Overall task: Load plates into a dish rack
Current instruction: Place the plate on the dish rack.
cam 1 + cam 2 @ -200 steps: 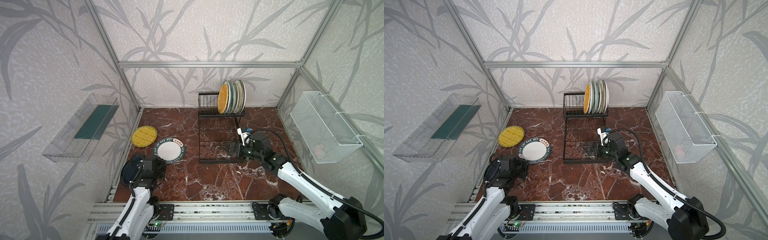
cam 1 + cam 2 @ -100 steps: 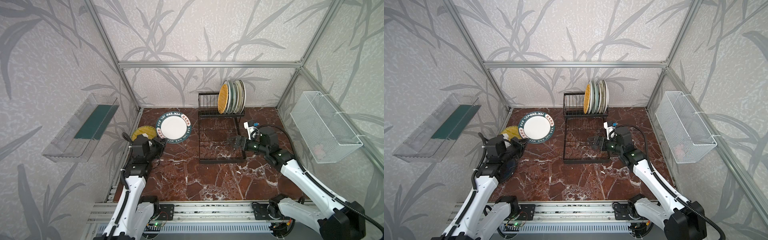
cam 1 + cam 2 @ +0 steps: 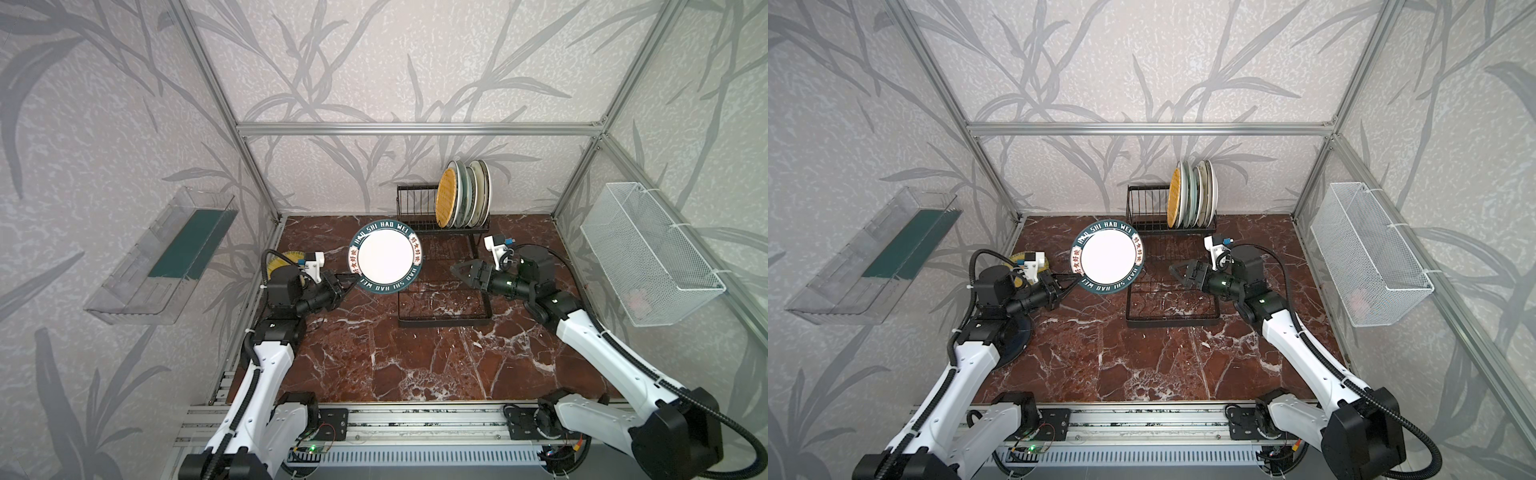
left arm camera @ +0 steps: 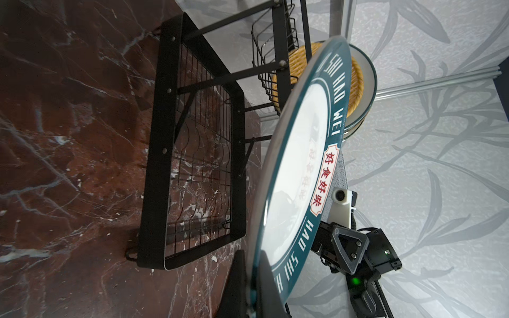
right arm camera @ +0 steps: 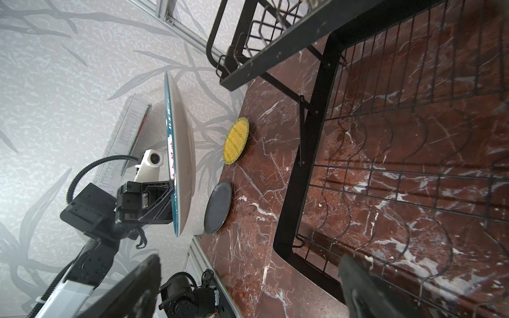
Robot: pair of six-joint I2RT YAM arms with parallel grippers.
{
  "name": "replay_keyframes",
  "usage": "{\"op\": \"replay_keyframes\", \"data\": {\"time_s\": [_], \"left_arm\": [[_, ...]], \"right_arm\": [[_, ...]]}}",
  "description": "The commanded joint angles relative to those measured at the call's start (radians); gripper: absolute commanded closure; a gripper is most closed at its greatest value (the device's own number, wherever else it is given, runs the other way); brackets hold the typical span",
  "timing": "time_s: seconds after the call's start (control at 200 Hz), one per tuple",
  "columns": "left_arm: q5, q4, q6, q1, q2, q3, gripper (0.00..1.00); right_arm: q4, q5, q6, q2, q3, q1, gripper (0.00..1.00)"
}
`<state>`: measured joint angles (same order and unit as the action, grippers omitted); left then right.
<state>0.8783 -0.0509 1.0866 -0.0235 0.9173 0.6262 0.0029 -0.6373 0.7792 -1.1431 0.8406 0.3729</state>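
My left gripper (image 3: 347, 284) (image 4: 252, 289) is shut on the rim of a white plate with a teal lettered border (image 3: 384, 259) (image 3: 1108, 262) (image 4: 297, 154), held in the air, tilted, left of the dish rack (image 3: 440, 299) (image 4: 192, 137). Several plates (image 3: 463, 193) (image 3: 1192, 193) stand upright in the rack's back row. My right gripper (image 3: 459, 270) (image 5: 248, 275) hovers open over the rack's grid tray (image 5: 385, 165), pointing at the held plate, with nothing between its fingers. A yellow woven plate (image 5: 236, 140) (image 3: 282, 259) and a black plate (image 5: 218, 206) (image 3: 1013, 336) lie on the table by the left arm.
A clear plastic bin (image 3: 166, 253) hangs on the left wall and a white mesh basket (image 3: 648, 253) on the right wall. Aluminium frame posts mark the corners. The arms' mounting rail (image 3: 415, 419) runs along the front edge.
The left gripper has lifted the lettered plate off the table and carried it up and toward the rack. The right gripper has risen a little, still open.
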Motion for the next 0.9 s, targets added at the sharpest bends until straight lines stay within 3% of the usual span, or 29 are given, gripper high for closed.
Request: {"op": "replay_keyframes", "data": {"time_s": [0.0,0.17,0.465,0.645,0.755,0.895], "left_arm": [[0.039,-0.205,0.068,-0.090,0.035,0.005,1.00],[-0.019,-0.265,0.079,-0.211,0.092,0.015,1.00],[-0.064,-0.245,0.043,-0.276,0.106,0.013,1.00],[-0.065,-0.202,0.006,-0.280,0.107,0.018,1.00],[-0.062,-0.189,-0.016,-0.283,0.113,0.023,1.00],[-0.051,-0.182,-0.035,-0.285,0.123,0.031,1.00]], "right_arm": [[0.066,-0.029,0.041,-0.015,0.053,0.031,0.00],[0.082,0.005,0.064,-0.028,0.082,0.068,0.06],[0.058,0.086,0.114,-0.016,0.093,0.075,0.47],[0.012,0.148,0.123,0.026,0.084,0.080,0.65],[-0.001,0.181,0.133,0.035,0.081,0.092,0.73],[-0.018,0.207,0.140,0.011,0.101,0.128,0.74]]}}
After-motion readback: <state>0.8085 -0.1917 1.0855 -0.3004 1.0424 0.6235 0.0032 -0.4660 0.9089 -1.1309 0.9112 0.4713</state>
